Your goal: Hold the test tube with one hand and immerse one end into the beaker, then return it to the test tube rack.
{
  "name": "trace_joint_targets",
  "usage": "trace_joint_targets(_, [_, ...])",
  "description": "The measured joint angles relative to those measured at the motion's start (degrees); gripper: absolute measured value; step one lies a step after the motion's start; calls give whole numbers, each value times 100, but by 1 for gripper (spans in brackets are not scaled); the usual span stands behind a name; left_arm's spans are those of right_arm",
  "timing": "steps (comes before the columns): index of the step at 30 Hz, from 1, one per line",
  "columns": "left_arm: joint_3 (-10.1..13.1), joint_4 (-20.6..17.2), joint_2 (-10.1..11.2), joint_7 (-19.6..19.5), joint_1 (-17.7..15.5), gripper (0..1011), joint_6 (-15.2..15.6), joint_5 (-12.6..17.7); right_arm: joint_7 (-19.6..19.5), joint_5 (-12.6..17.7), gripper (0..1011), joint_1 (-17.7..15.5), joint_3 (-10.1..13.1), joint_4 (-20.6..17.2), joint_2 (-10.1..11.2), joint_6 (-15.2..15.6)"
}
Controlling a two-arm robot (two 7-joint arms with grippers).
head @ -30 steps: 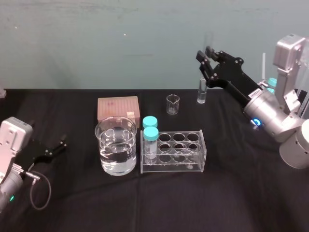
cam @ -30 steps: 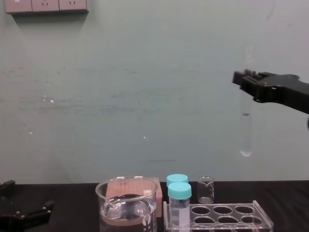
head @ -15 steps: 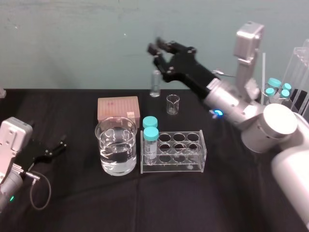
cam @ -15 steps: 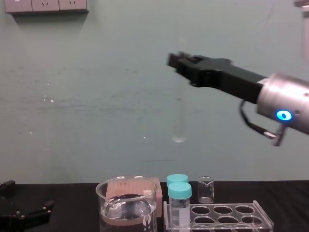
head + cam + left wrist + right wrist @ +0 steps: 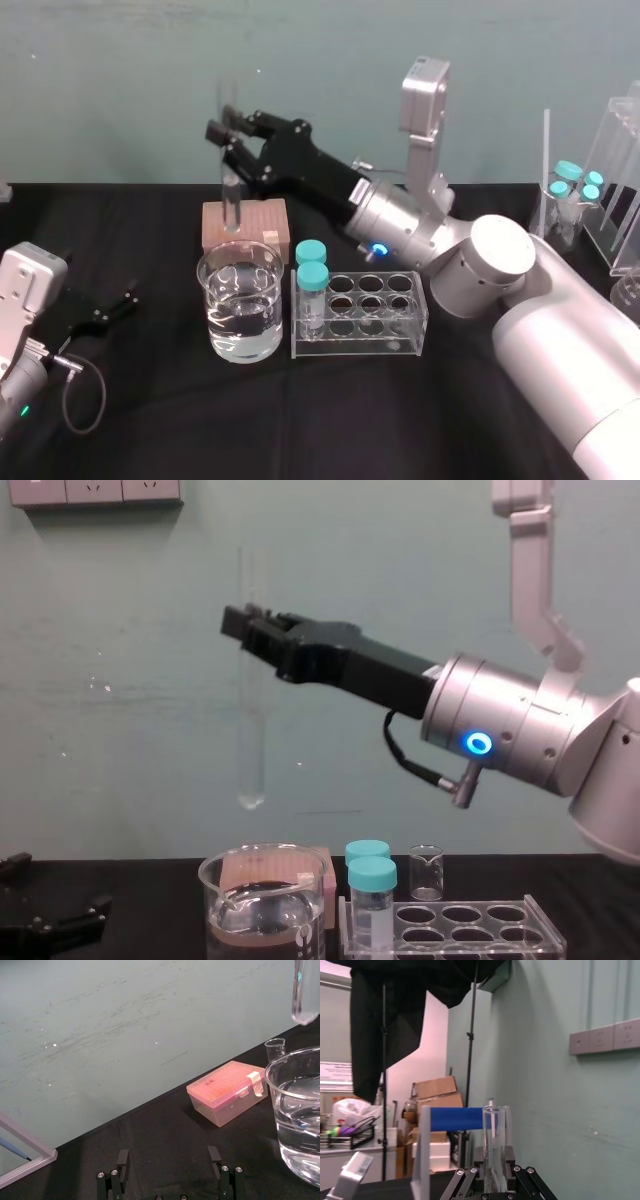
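The test tube hangs upright, rounded end down, a little above the beaker and over its far rim. My right gripper is shut on the tube's upper part, reaching in from the right. In the chest view the test tube ends clear above the water in the beaker, held by the right gripper. The test tube rack stands right of the beaker. My left gripper rests open on the table at the left.
A pink lidded box sits behind the beaker. Two teal-capped vials stand in the rack's left end. A tiny beaker is behind the rack. More vials and a clear stand are at the far right.
My right arm has swept left with the test tube, from the far right to above the beaker. The left arm has not moved.
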Motion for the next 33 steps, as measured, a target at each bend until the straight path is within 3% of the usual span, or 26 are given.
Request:
trace_joint_targets(14, [0, 0, 0, 0, 0, 1000, 0, 0, 12, 105, 227, -73, -219, 306, 32, 107])
trace_joint_targets(33, [0, 0, 0, 0, 0, 1000, 0, 0, 5, 109, 227, 25, -255, 828, -56, 175])
